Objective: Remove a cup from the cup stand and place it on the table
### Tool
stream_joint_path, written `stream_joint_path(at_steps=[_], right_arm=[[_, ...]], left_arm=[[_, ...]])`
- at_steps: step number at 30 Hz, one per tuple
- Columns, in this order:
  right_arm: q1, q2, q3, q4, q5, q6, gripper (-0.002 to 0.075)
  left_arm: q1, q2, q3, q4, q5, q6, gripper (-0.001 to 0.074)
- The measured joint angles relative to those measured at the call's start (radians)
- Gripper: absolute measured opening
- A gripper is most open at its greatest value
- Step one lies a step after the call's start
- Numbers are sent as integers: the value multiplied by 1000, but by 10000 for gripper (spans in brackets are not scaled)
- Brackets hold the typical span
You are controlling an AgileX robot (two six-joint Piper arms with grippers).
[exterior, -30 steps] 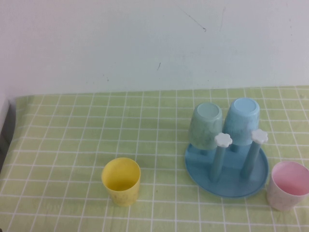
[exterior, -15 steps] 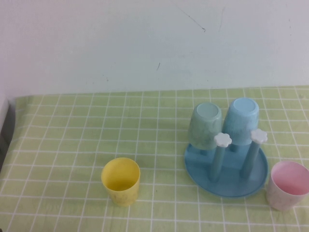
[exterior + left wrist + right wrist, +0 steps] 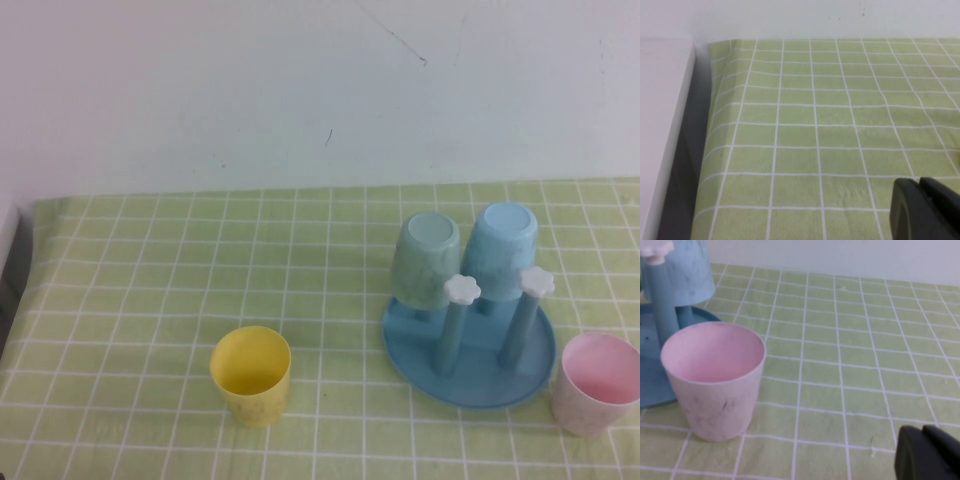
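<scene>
The pale pink cup (image 3: 595, 384) stands upright on the green gridded table (image 3: 150, 300), just right of the blue cup stand (image 3: 470, 352); the right wrist view shows this cup (image 3: 715, 380) close by, beside the stand's tray (image 3: 655, 365). Two of the stand's posts with white flower caps (image 3: 462, 289) are bare. A mint-green cup (image 3: 425, 258) and a light blue cup (image 3: 500, 248) sit upside down on its back posts. My right gripper (image 3: 922, 432) is shut with nothing in it. My left gripper (image 3: 919, 182) is shut over bare cloth at the table's left end.
A yellow cup (image 3: 251, 375) stands upright on the cloth, left of the stand. A white wall (image 3: 300, 90) backs the table. The cloth's left edge (image 3: 707, 150) drops beside a white ledge (image 3: 662, 125). Neither arm shows in the high view.
</scene>
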Motion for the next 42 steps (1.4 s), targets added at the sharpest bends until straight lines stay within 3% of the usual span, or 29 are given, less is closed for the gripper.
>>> stream_joint_path(at_steps=[16,42], right_arm=[[-18,0,0,-2,7,96,-3],[-18,0,0,-54,14,73,-3]], left_arm=[[0,0,0,0,0,0,-2],[0,0,0,0,0,-2,-2]])
